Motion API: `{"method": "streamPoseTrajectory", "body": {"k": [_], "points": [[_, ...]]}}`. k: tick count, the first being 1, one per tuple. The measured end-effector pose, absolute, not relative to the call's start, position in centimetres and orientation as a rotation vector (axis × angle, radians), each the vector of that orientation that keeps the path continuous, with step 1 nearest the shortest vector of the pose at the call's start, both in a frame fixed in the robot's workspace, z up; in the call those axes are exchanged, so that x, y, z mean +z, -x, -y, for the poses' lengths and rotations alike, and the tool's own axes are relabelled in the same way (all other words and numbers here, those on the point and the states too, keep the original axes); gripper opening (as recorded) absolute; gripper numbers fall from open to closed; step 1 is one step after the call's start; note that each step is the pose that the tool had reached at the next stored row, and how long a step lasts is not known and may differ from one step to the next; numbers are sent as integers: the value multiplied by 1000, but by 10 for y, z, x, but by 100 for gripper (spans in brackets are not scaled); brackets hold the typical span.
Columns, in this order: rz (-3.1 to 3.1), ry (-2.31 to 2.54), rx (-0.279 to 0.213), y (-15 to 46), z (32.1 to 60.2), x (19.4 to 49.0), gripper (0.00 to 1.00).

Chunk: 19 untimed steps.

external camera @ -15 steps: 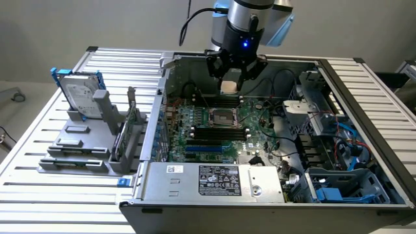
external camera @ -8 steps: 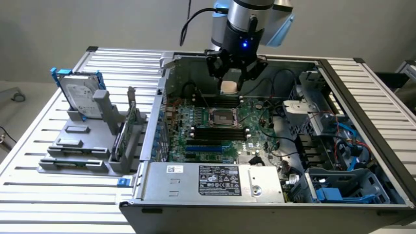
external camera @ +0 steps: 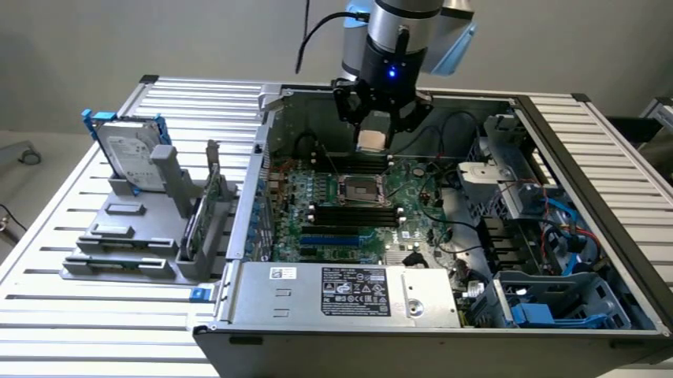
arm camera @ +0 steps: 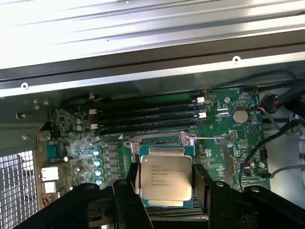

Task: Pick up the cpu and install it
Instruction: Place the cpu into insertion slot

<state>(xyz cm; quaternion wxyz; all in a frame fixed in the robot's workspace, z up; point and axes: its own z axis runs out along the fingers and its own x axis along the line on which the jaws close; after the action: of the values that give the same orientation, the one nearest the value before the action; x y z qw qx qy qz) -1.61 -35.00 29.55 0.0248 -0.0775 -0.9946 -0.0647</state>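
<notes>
The cpu (external camera: 370, 142), a small square chip with a pale metal top, hangs in my gripper (external camera: 374, 132) above the open computer case. In the wrist view the cpu (arm camera: 165, 177) shows its printed silvery lid, clamped between two black fingers (arm camera: 129, 188) on opposite edges, so the gripper (arm camera: 166, 185) is shut on it. The cpu socket (external camera: 358, 189) lies on the green motherboard below and nearer the exterior view's camera than the chip. Its metal frame (arm camera: 159, 140) shows just beyond the held chip, and the chip hides the rest of the socket.
Long black memory sticks (arm camera: 147, 117) sit in slots beside the socket. The case wall (external camera: 268, 157) rises on the exterior view's left. Cables and drive cages (external camera: 526, 205) crowd the exterior view's right. A hard drive (external camera: 131, 153) stands in a grey holder (external camera: 126, 236) outside the case.
</notes>
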Motion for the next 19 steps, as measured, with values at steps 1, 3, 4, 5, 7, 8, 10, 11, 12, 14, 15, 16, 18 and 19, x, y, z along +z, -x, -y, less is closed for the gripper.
{"method": "streamPoseTrajectory", "body": {"k": [1,3,4,5,7,8,10,11,12,14,15,16,18,19], "points": [[3075,265,-202,16,350,295,55],[3072,317,-206,16,350,295,55],[3070,343,-207,16,350,294,55],[3068,370,-209,16,350,294,55],[3063,426,-210,16,350,293,55],[3060,457,-211,16,350,293,55],[3054,512,-213,16,350,292,55],[3050,538,-213,16,350,291,55],[3046,567,-214,16,350,291,55],[3038,621,-215,16,350,290,55],[3033,651,-215,16,350,290,55],[3028,679,-216,16,350,289,55],[3018,734,-217,16,350,288,55],[3012,762,-218,16,350,288,55]]}}
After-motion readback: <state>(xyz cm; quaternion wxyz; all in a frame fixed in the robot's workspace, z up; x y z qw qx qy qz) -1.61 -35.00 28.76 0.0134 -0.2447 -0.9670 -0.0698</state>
